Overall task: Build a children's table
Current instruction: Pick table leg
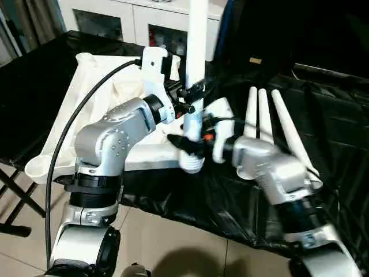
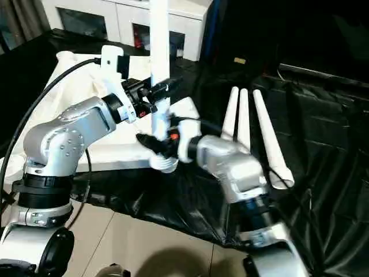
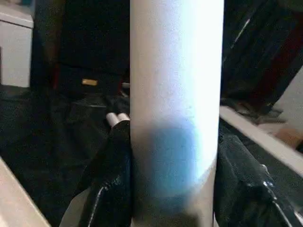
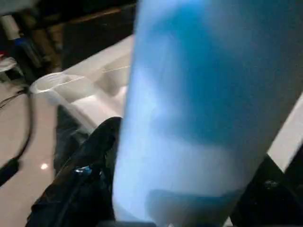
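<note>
On the left of the scene, the white plastic top panel of the children's table lies with its ribbed underside up on the black-draped tabletop, reaching away to the left of both tools. One panel is counted. A rounded corner socket marks its near left corner.

A black cable arcs over the silver left forearm and crosses in front of the panel.

The left tool is closed around one upright leg; in the left wrist view the white tube is pinched between two black fingers.

Just below the left tool, the right tool clamps the same leg near its foot, with one black finger pressed against each side of the tube. Directly under this tool the leg's lower end is by the panel's near right corner. Whether it is seated in the socket there cannot be told, because the tool and wrist cover the place where the two would meet.

Right of both tools, three more legs lie side by side on the black cover, fanning slightly apart; the right forearm partly hides them. Four legs are counted in all.

Beyond the tools stands a white cabinet with glass doors; below the tabletop's near edge is tiled floor.
</note>
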Available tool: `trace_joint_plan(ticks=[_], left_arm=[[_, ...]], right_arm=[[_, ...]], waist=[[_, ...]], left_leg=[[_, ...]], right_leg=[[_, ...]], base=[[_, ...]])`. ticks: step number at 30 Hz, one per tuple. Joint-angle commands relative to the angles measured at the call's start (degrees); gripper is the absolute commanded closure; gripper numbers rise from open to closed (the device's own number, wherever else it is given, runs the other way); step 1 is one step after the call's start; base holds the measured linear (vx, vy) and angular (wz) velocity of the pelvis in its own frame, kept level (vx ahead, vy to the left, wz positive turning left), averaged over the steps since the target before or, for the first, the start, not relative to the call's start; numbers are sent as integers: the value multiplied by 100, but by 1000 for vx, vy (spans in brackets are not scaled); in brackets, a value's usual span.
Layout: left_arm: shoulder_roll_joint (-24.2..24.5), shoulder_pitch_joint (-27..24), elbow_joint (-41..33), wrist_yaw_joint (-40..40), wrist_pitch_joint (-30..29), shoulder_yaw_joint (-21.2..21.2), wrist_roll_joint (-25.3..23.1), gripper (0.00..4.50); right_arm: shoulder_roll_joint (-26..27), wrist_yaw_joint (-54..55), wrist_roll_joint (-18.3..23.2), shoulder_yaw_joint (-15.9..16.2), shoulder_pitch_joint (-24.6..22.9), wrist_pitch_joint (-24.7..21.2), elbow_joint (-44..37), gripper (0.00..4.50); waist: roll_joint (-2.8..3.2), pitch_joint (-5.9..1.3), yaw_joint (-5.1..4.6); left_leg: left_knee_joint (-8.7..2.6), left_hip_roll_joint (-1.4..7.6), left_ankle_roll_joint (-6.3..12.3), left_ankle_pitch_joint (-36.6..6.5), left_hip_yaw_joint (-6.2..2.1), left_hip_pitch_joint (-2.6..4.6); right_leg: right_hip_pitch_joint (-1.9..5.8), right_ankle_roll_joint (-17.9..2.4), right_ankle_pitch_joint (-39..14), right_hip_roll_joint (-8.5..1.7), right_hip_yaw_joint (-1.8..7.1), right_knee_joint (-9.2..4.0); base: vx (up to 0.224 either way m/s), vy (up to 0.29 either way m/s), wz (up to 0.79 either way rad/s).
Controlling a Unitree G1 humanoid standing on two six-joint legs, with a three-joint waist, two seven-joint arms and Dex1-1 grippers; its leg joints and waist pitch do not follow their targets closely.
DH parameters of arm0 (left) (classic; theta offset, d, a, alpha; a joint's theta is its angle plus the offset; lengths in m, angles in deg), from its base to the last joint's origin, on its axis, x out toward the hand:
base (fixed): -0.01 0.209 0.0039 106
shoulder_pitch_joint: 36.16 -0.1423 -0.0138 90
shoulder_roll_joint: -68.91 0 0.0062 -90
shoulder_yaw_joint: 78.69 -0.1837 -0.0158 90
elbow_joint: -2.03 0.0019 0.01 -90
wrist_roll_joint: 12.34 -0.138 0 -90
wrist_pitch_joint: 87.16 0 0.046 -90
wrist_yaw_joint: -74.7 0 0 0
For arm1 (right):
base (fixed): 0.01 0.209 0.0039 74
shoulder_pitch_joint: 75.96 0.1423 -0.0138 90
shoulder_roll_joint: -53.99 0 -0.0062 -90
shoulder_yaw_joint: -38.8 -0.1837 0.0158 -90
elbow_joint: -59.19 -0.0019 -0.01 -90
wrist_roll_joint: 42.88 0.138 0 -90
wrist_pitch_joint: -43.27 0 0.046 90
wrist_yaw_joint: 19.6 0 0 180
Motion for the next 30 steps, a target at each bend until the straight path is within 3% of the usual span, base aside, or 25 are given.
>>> trace_joint_plan(ticks=[1, 2, 8, 13, 14, 18, 19, 23, 26, 30], left_arm=[[16, 150, -58, -2, 132, -150, -96, 265], [56, 148, -53, 11, 131, -187, -141, 265], [49, 160, -28, 69, 105, -164, -219, 265], [43, 190, 68, 78, 190, -158, -304, 265], [41, 147, 94, -180, 137, -94, -63, 209], [61, 86, 172, -301, 159, 38, 36, 186], [44, 68, 205, -347, 87, 159, 158, 174], [121, -177, 100, -1466, -606, 552, 1385, 141], [198, -185, 82, -1902, -773, 616, 1748, 129], [323, -147, 77, -2425, -882, 578, 2021, 107]], right_arm=[[35, 219, -97, -101, 87, -16, 107, 195], [101, 238, -79, -147, 121, 31, 124, 221], [165, 215, -22, -224, 162, 81, 133, 252], [162, 127, 35, -245, 139, 72, 119, 257], [116, -88, 146, -245, 81, 46, -22, 257], [9, -577, 382, -247, 8, 96, -243, 257], [-32, -736, 459, -244, -15, 122, -305, 257], [-363, -1883, 1237, -368, -217, -7, -885, 257], [-590, -2338, 1461, -353, -270, -134, -1033, 258], [-854, -2835, 1672, -315, -301, -312, -1140, 258]], waist=[[87, -390, -37], [90, -397, -38], [102, -401, -35], [100, -403, -37], [101, -402, -36], [125, -404, -24], [125, -407, -26], [122, -403, 4], [100, -390, 10], [89, -372, 18]], left_leg=[[-415, 188, -362, -794, -69, 88], [-415, 188, -371, -783, -72, 88], [-406, 180, -378, -729, -65, 82], [-405, 180, -371, -742, -68, 84], [-405, 181, -371, -734, -68, 84], [-398, 180, -321, -763, -69, 80], [-396, 183, -316, -748, -71, 80], [-379, 170, -188, -721, -56, 76], [-382, 173, -120, -810, -50, 83], [-401, 186, -119, -934, -56, 87]], right_leg=[[305, -757, -250, -427, 275, -450], [312, -745, -199, -423, 274, -440], [326, -790, 88, -416, 274, -415], [329, -795, 54, -418, 274, -418], [328, -802, 67, -419, 273, -416], [345, -851, 165, -419, 273, -417], [341, -872, 197, -418, 271, -407], [354, -1051, 264, -410, 268, -398], [342, -1112, 81, -407, 259, -421], [335, -1020, -432, -429, 270, -469]], base=[[0, 0, 0], [0, 0, 0], [0, 0, 0], [0, 0, 0], [0, 0, 0], [0, 0, 0], [0, 0, 0], [0, 0, 0], [0, 0, 0], [0, 0, 0]])
